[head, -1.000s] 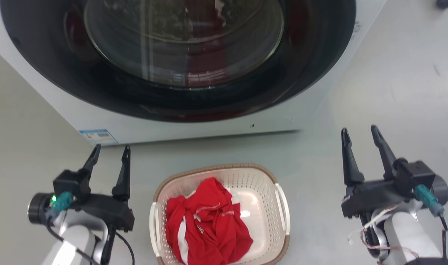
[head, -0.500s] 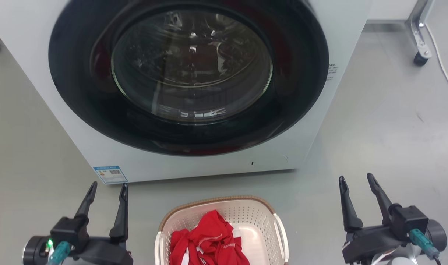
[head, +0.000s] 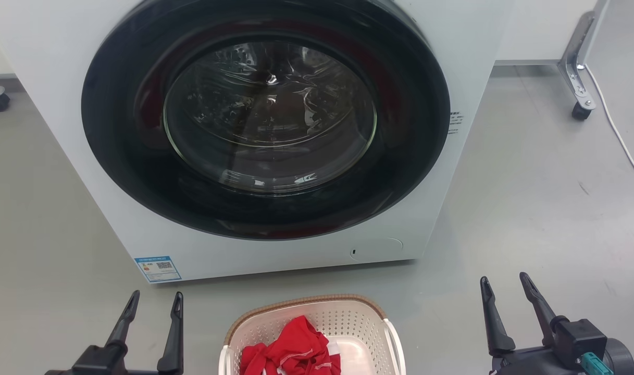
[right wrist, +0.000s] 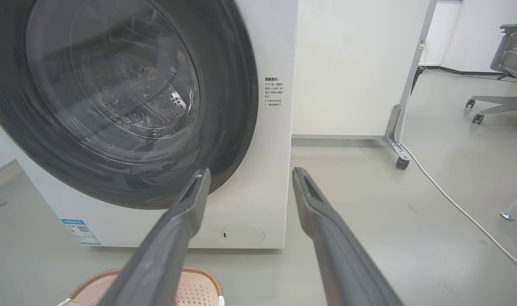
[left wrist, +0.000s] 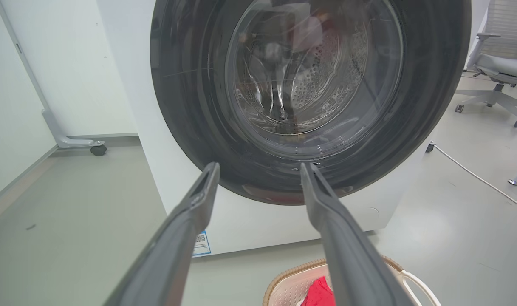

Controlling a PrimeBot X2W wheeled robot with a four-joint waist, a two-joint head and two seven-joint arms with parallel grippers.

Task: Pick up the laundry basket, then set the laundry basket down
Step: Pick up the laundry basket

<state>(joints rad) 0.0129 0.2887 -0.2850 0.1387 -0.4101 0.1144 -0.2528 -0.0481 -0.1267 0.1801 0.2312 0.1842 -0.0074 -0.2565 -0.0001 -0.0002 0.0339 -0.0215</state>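
The left gripper (head: 156,296) stands at 7 o'clock in the head view, its two fingers spread apart with nothing between them, tips pointing toward 12. The right gripper (head: 504,279) stands at 5 o'clock, likewise spread and empty. Between them, at 6 o'clock, the basket (head: 306,301) sits on the floor (head: 530,182), apart from both grippers, with a red cloth (head: 290,350) bunched inside (its near half is cut off by the frame edge). Beyond the basket toward 12, near but not touching, stands the washer (head: 468,62), its round dark door (head: 270,120) shut. A blue label (head: 158,268) sits on the washer's front, at 7 o'clock from the door. Out at 2 o'clock, a castered leg (head: 577,78) stands on the floor and a white cable (head: 621,146) trails past it.
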